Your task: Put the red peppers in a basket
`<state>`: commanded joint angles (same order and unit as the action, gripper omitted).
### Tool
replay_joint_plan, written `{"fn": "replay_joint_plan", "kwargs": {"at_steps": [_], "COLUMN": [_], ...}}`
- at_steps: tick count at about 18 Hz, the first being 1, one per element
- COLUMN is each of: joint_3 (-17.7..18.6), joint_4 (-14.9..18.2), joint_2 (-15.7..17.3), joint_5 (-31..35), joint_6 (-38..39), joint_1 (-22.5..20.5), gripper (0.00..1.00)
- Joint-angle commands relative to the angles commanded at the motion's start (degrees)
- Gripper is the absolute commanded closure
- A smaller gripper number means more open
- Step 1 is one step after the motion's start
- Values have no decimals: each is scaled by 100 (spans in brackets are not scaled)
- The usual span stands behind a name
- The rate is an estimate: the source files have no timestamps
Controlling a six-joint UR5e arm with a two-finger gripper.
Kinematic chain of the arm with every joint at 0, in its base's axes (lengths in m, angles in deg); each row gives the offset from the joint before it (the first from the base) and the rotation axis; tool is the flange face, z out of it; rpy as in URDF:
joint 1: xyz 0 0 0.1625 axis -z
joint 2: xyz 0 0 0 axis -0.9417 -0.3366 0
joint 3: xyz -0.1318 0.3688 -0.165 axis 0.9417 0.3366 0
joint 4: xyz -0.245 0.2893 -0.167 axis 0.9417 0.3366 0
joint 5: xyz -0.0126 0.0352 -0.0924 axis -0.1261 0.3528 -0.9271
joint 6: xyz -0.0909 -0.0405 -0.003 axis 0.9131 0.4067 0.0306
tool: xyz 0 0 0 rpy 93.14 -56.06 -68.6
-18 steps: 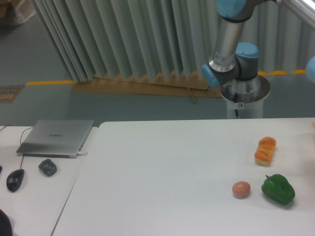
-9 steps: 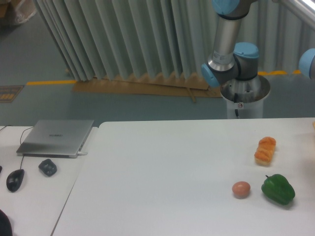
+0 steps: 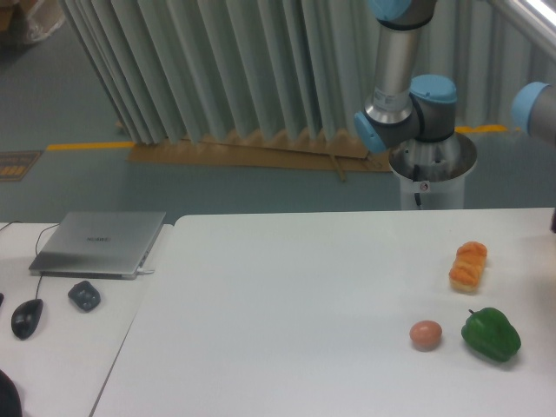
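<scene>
Grey pleated curtains [image 3: 217, 69] hang behind a white table [image 3: 287, 304]. Only the arm [image 3: 404, 95] shows, its gripper out of frame, so its state can't be told. Below the arm's base lie a green pepper [image 3: 491, 334], bread [image 3: 468, 265] and egg [image 3: 426, 334]. No red pepper or basket shows.

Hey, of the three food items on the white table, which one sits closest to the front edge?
The green bell pepper, rightmost of the three. The egg lies just left of it, slightly farther back, and the orange bread sits well behind both.
</scene>
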<state>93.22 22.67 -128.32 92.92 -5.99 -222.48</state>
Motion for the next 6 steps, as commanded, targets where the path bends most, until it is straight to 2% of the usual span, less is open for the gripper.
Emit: {"fn": "replay_joint_plan", "kwargs": {"at_steps": [6], "joint_3": [246], "joint_4": [18], "joint_2": [79], "joint_5": [123], "joint_6": [325], "joint_1": [343], "gripper": [0]}}
